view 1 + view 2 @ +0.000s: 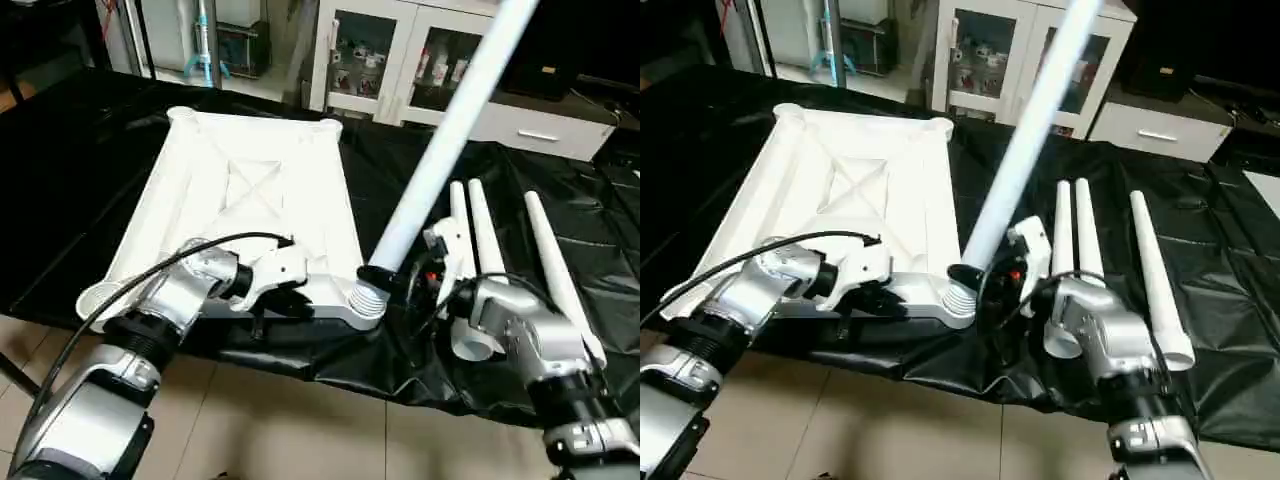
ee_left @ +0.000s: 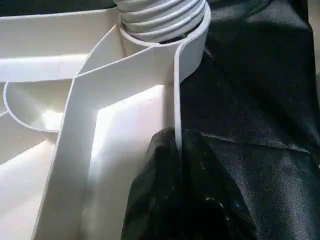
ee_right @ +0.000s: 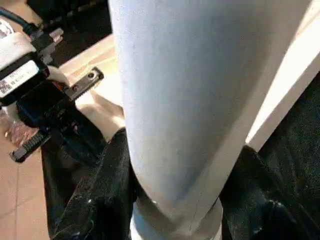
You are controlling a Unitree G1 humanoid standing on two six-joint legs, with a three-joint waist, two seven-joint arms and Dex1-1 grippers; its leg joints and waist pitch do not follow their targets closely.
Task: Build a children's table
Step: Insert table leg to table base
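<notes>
The right gripper (image 1: 392, 282) is clamping a leg (image 1: 445, 140) standing in the top's (image 1: 250, 190) near-right socket (image 1: 366, 300); the left gripper (image 2: 177, 150) is pinching the top's near rim.

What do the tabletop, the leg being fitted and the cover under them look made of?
Tabletop: probably moulded white plastic, semi-gloss, going by the thin ribs and rounded sockets.
Leg: likely the same plastic, smooth, with a threaded end at the socket.
Cover: seemingly thin black plastic sheeting, glossy, with wrinkles and highlights.
</notes>
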